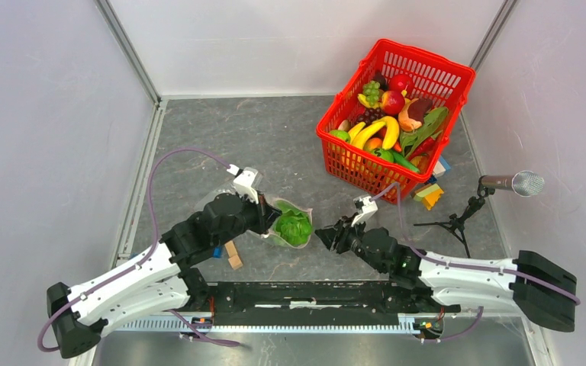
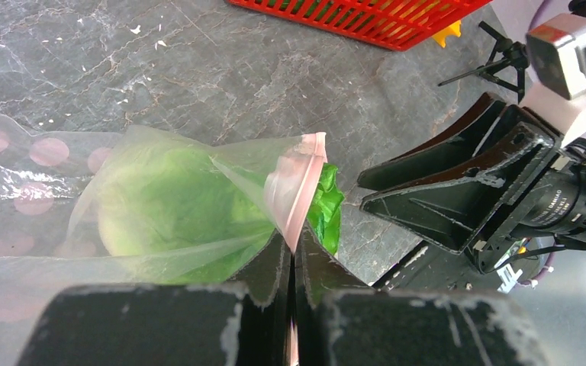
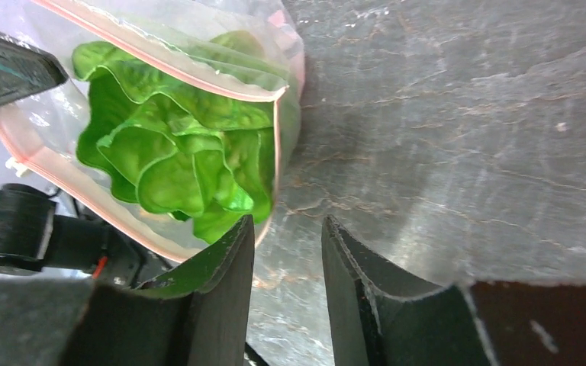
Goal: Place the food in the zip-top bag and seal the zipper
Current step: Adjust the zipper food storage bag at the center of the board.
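Observation:
The clear zip-top bag [image 1: 302,211] lies on the grey table between my two grippers, with green lettuce [image 1: 294,226] inside it. My left gripper [image 1: 270,219] is shut on the bag's pink zipper strip [image 2: 299,191] and holds the mouth up; the lettuce [image 2: 160,202] shows through the plastic. My right gripper [image 1: 325,235] is open and empty just right of the bag mouth. In the right wrist view the mouth gapes, the pink strip [image 3: 198,90] rims it, and the lettuce [image 3: 175,152] sits inside, next to my left fingertip [image 3: 233,252].
A red mesh basket [image 1: 452,80] full of toy fruit and vegetables stands at the back right. Small wooden blocks [image 1: 233,255] lie near the left arm. A microphone on a small tripod [image 1: 513,184] and coloured blocks [image 1: 430,194] are at the right.

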`<state>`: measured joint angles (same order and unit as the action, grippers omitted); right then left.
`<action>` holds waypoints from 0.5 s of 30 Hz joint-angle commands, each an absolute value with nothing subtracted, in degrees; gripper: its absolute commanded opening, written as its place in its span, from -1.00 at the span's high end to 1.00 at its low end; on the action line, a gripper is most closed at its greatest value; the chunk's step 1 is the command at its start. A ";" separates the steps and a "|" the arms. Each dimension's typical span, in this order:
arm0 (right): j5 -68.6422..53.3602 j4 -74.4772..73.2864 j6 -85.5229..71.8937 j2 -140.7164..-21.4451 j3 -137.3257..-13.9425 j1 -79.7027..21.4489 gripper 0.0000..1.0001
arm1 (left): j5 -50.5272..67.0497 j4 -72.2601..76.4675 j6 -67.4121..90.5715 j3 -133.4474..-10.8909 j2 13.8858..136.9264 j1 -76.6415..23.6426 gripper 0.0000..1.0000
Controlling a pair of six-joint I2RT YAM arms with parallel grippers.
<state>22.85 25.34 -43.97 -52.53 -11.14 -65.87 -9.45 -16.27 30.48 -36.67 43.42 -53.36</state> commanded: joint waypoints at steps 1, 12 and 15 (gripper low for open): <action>19.56 37.47 -52.12 -57.30 -9.56 -65.83 0.18 | -9.41 -13.93 32.13 -38.89 42.35 -53.16 0.95; 17.13 44.37 -54.14 -62.85 -8.26 -65.90 0.36 | -9.64 -14.45 32.05 -39.11 41.63 -53.15 0.96; 15.08 45.59 -54.23 -64.55 -8.25 -65.83 0.37 | -9.57 -14.33 32.08 -39.05 41.51 -53.10 0.96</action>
<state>17.34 40.97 -53.21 -62.65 -9.47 -65.87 -9.41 -16.64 30.48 -36.69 42.63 -53.36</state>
